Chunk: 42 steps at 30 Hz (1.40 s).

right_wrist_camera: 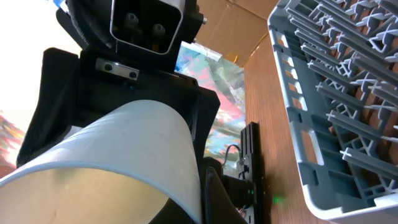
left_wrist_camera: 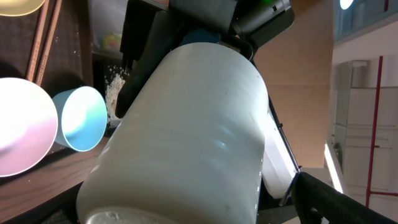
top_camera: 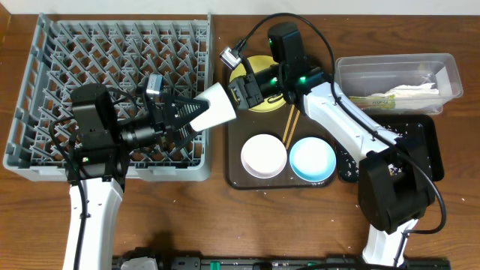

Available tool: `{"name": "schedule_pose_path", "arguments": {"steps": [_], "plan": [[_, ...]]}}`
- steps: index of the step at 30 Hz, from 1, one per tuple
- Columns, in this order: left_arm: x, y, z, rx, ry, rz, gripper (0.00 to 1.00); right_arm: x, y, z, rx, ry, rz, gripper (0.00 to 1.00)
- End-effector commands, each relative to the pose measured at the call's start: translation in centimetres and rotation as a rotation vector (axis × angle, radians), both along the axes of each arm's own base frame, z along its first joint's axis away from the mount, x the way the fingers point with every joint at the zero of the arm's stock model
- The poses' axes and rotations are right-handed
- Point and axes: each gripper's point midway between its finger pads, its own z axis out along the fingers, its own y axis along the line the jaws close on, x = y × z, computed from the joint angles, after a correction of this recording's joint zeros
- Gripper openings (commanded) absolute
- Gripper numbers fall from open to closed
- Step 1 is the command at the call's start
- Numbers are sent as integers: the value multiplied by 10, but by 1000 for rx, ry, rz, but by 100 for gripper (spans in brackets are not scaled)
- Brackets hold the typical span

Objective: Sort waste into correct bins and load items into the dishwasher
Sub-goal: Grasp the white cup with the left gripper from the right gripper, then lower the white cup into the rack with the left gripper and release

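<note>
Left gripper (top_camera: 193,112), right gripper (top_camera: 240,91) on cup (top_camera: 217,103) by rack (top_camera: 45,97)

Bright, even light, soft shadows; the white cup (left_wrist_camera: 186,137) fills both wrist views, slightly blurred.

left tool (top_camera: 187,111) extended rightward | right tool (top_camera: 238,91) extended leftward | facing

I see the white cup (top_camera: 215,105) tipped sideways in midair above the right edge of the grey rack (top_camera: 165,172), with the white bowl (top_camera: 263,156) and light blue bowl (top_camera: 313,160) upright nearby.
</note>
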Motion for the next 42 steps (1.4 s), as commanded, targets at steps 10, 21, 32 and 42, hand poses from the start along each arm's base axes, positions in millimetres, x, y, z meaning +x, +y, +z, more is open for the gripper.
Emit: {"name": "schedule_pose_path", "arguments": {"steps": [10, 21, 32, 42], "plan": [[3, 2, 6, 10, -32, 11, 85, 2, 5, -5, -2, -50, -19, 1], [9, 5, 2, 32, -30, 47, 67, -1, 6, -4, 5, -47, -4, 1], [16, 9, -2, 62, -30, 94, 44, -3, 5, -3, 11, -45, 5, 1], [27, 16, -9, 112, -40, 164, 36, 17, -8, -5, 5, -73, -62, 81]]}}
